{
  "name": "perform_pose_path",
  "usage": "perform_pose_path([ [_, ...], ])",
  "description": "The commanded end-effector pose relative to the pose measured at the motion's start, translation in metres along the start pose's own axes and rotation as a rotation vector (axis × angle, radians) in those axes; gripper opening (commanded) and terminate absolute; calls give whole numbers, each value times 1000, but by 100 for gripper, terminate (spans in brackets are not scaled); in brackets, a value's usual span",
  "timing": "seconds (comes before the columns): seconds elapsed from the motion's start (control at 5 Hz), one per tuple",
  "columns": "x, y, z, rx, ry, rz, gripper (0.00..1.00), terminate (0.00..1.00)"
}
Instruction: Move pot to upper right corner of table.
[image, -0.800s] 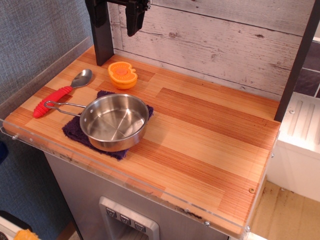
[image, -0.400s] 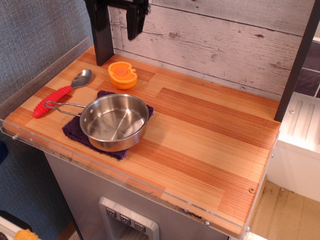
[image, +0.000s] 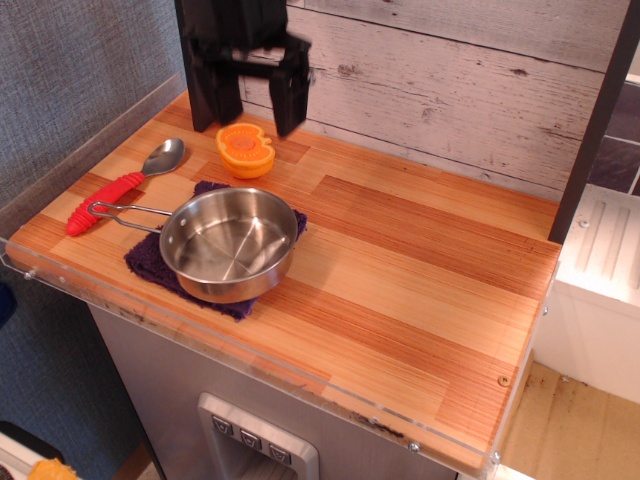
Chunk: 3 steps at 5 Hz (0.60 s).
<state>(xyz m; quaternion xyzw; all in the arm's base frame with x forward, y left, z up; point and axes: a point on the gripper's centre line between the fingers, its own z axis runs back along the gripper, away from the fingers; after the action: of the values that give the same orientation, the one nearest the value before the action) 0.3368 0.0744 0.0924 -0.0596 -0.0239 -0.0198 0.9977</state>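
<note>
The shiny steel pot (image: 229, 243) sits on a purple cloth (image: 150, 262) at the table's front left, its wire handle (image: 125, 211) pointing left. The wooden table (image: 420, 270) stretches to the right. My black gripper (image: 259, 105) hangs open and empty above the back left of the table, over the orange toy, well behind the pot. Its two fingers (image: 291, 95) stand wide apart.
An orange round toy (image: 245, 150) lies behind the pot. A red-handled metal spoon (image: 125, 183) lies at the left edge. A whitewashed plank wall (image: 450, 80) backs the table; a dark post (image: 590, 130) stands at the right rear corner.
The gripper has come down from the top edge of the view and its fingers have stayed open. The pot, cloth, spoon and toy have not moved.
</note>
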Motion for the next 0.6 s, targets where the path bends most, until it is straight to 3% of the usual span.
perform_pose_path([
  [0.0,-33,-34,12,49,-81,-69,100,0],
  [0.2,-41,-46,12,74,-110,-70,100,0],
  [0.4,-42,-54,-2,81,-98,-94,100,0],
])
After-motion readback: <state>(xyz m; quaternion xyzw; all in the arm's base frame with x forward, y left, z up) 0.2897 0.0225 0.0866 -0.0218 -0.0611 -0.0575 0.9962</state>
